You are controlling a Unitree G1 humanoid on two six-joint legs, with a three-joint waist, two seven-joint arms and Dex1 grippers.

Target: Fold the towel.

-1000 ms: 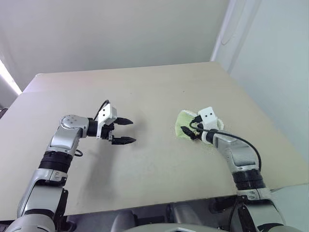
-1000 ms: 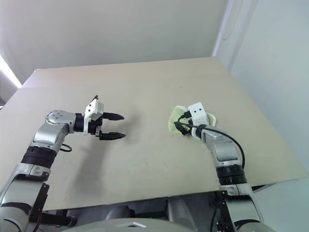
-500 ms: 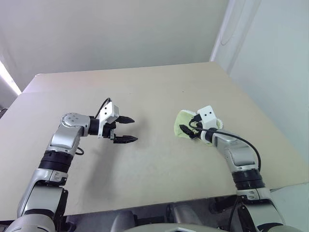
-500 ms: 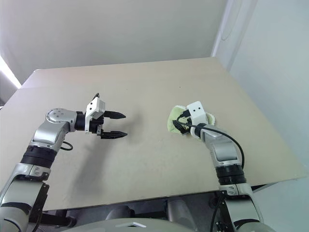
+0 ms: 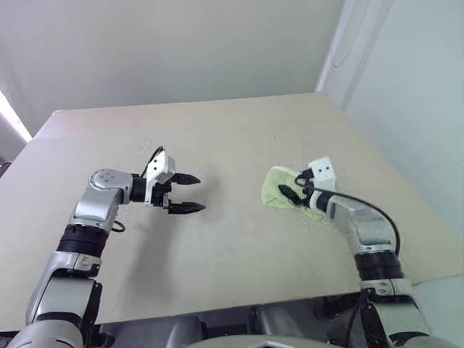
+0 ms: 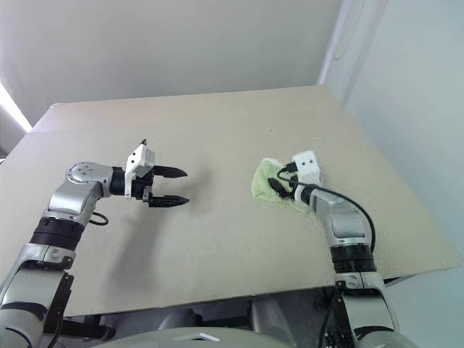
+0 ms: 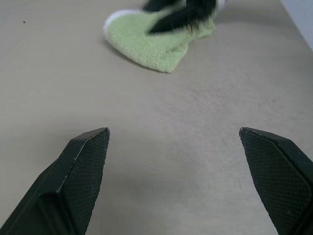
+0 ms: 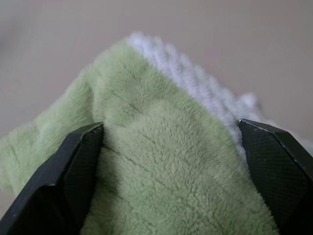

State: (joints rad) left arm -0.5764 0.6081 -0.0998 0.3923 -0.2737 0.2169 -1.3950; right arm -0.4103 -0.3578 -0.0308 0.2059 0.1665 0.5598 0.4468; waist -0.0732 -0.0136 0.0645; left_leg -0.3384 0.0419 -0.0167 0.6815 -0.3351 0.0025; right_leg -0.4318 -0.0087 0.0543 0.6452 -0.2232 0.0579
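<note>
One towel (image 5: 278,187) lies bunched right of centre in the left eye view, a small heap of light yellow-green terry, soft-napped, with a paler white ribbed edge showing along its far side in the right wrist view. Its outline is rounded and lumpy, tapering to a blunt point toward the left gripper (image 5: 189,193) as seen in the left wrist view. Right gripper (image 5: 290,196) sits low at the cloth, its two black fingers (image 8: 78,171) spread wide with the green pile bulging between them; whether they bear on the fabric I cannot tell. Left gripper hovers above bare tabletop at centre left, well apart from the towel, fingers (image 7: 83,171) likewise spread wide, nothing between them; their inner pads carry a fine cross-hatched texture. Table (image 5: 217,138) is a broad matt beige board, smooth, faintly speckled, with a thin seam running across its upper left part. Behind it stands a plain pale wall; a white wall runs down the right side of the frame. Table's right edge passes near the towel, with a strip of bare board between. Wide open surface lies between the two grippers and across the upper half of the frame.
</note>
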